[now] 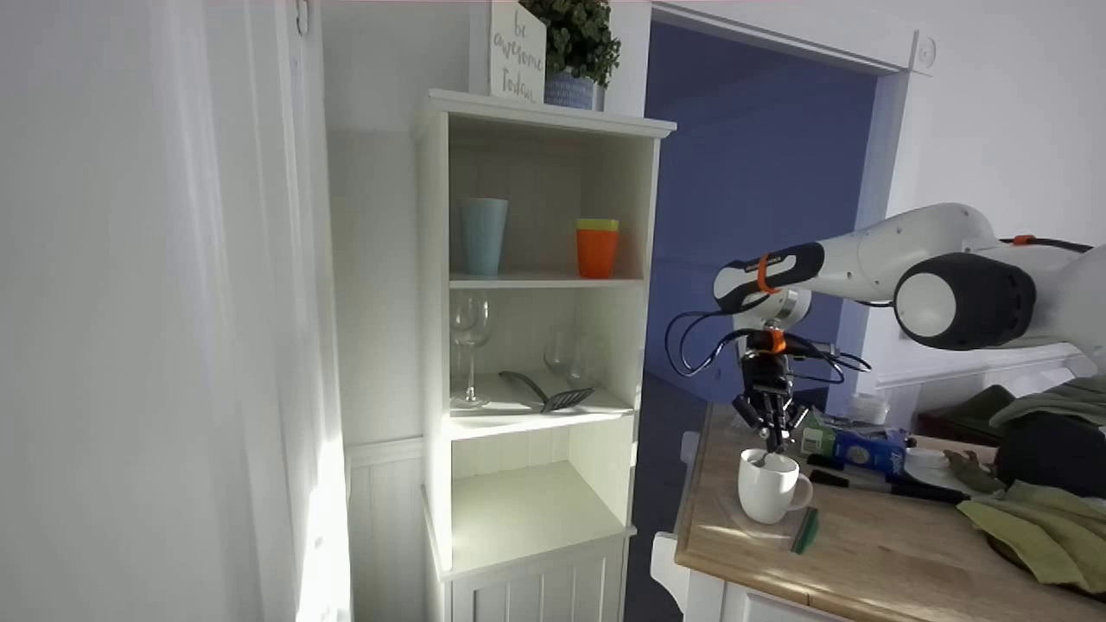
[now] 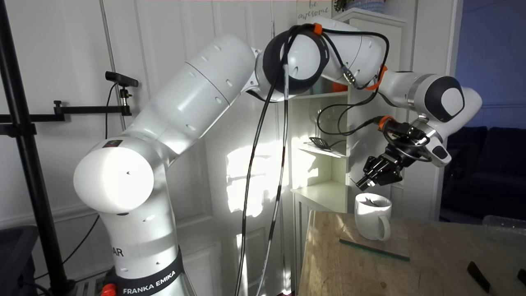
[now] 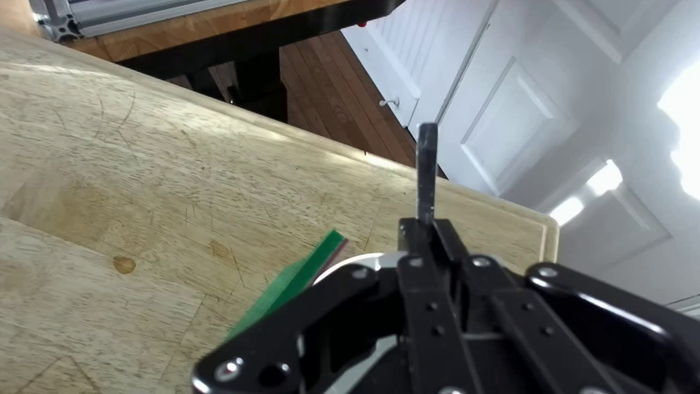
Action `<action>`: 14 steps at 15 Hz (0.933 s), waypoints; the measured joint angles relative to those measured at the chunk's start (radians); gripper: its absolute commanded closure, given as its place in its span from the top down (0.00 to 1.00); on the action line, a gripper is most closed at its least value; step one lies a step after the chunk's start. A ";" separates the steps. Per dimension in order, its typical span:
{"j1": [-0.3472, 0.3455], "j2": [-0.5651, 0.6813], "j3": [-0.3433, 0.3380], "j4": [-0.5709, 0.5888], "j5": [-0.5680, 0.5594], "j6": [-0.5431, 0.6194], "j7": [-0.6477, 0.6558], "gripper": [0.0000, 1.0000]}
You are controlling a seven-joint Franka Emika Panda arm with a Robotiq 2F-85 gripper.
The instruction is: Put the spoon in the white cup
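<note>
The white cup (image 1: 765, 494) stands upright on the wooden table near its edge, its handle to the side; it also shows in an exterior view (image 2: 370, 222). My gripper (image 2: 361, 186) is just above the cup's rim, tilted, and shut on the spoon. In the wrist view, the fingertips (image 3: 428, 225) pinch the spoon's thin dark handle (image 3: 426, 169), which sticks out beyond them. A grey piece, seemingly the spoon's lower part (image 1: 760, 461), shows inside the cup's mouth. In the wrist view, my fingers hide most of the cup (image 3: 377, 261) and the spoon's lower end.
A clear bag with a green zip strip (image 1: 805, 530) lies under and beside the cup. A blue box (image 1: 868, 452), black-handled items (image 1: 924, 491) and cloths (image 1: 1045, 527) lie farther along the table. A white shelf (image 1: 536, 510) holds a light-blue cup (image 1: 485, 238) and an orange cup (image 1: 597, 253).
</note>
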 measured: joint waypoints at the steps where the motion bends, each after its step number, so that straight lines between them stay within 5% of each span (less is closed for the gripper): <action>1: 0.001 0.004 0.000 0.000 0.000 0.011 0.006 0.04; 14: 0.006 0.038 -0.001 0.000 -0.017 0.083 0.025 0.09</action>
